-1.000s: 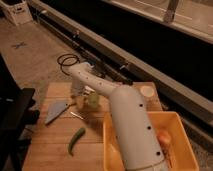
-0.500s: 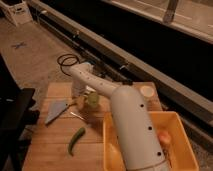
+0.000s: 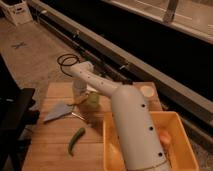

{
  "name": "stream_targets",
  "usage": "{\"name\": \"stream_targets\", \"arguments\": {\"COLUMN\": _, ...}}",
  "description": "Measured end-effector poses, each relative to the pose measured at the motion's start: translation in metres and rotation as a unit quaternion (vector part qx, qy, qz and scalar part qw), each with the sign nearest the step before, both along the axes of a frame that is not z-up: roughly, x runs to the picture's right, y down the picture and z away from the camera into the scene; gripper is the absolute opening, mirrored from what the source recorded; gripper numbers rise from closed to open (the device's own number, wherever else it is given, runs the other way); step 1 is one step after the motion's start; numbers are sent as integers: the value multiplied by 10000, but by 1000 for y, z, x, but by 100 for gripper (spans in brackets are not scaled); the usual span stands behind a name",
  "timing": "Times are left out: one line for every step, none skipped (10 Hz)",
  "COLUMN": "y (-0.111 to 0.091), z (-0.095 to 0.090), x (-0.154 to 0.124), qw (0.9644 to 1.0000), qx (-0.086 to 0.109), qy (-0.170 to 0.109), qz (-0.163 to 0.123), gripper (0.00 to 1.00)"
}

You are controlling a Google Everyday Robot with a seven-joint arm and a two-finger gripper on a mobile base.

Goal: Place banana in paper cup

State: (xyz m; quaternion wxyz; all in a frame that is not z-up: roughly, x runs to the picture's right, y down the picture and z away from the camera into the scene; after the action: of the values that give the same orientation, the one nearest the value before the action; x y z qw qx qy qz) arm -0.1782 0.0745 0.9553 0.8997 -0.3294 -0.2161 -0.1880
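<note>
The grey cloth has shifted a little on the wooden table (image 3: pixel 47 152) since the earlier frames; the white arm (image 3: pixel 132 125) keeps the same reach from lower right towards the table's far left part. At the left a grey cloth (image 3: pixel 56 111) lies flat, and nearer the front edge a curved green pepper (image 3: pixel 76 140) lies well apart from it. Just right of the cloth the gripper (image 3: pixel 80 95) is down at the tabletop, its fingers shut. A translucent green cup (image 3: pixel 93 100) stands just beside the gripper, on its right. Further right, at the far edge, the paper cup (image 3: pixel 146 91) stands upright, well apart from the gripper. A yellow bin (image 3: pixel 189 150) fills the right side, with a small orange thing (image 3: pixel 165 137) inside.
</note>
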Motion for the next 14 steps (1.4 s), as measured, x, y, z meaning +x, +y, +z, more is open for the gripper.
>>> {"name": "stream_targets", "arguments": {"y": 0, "z": -1, "x": 0, "qw": 10000, "qx": 14, "qy": 5, "qz": -17, "gripper": 0}}
{"name": "stream_targets", "arguments": {"y": -2, "z": -3, "x": 1, "qw": 9999, "qx": 91, "qy": 38, "qz": -37, "gripper": 0}}
{"name": "stream_targets", "arguments": {"y": -8, "z": -11, "x": 1, "qw": 9997, "qx": 238, "qy": 70, "qz": -4, "gripper": 0}}
{"name": "stream_targets", "arguments": {"y": -20, "z": -26, "x": 3, "qw": 9990, "qx": 433, "qy": 108, "qz": 47, "gripper": 0}}
{"name": "stream_targets", "arguments": {"y": -32, "z": -41, "x": 2, "qw": 9982, "qx": 574, "qy": 120, "qz": 79, "gripper": 0}}
{"name": "stream_targets", "arguments": {"y": -50, "z": -63, "x": 1, "qw": 9970, "qx": 756, "qy": 137, "qz": 121, "gripper": 0}}
{"name": "stream_targets", "arguments": {"y": -67, "z": -80, "x": 3, "qw": 9955, "qx": 916, "qy": 172, "qz": 164, "gripper": 0}}
{"name": "stream_targets", "arguments": {"y": -85, "z": -98, "x": 7, "qw": 9935, "qx": 1089, "qy": 224, "qz": 223, "gripper": 0}}
{"name": "stream_targets", "arguments": {"y": -101, "z": -113, "x": 12, "qw": 9914, "qx": 1244, "qy": 290, "qz": 284, "gripper": 0}}
{"name": "stream_targets", "arguments": {"y": -123, "z": -132, "x": 26, "qw": 9877, "qx": 1449, "qy": 418, "qz": 401, "gripper": 0}}
{"name": "stream_targets", "arguments": {"y": -136, "z": -145, "x": 43, "qw": 9847, "qx": 1576, "qy": 547, "qz": 508, "gripper": 0}}
{"name": "stream_targets", "arguments": {"y": -143, "z": -152, "x": 57, "qw": 9826, "qx": 1639, "qy": 649, "qz": 585, "gripper": 0}}
{"name": "stream_targets", "arguments": {"y": -150, "z": -160, "x": 84, "qw": 9797, "qx": 1683, "qy": 828, "qz": 704, "gripper": 0}}
{"name": "stream_targets", "arguments": {"y": -151, "z": -167, "x": 117, "qw": 9769, "qx": 1642, "qy": 1072, "qz": 856, "gripper": 0}}
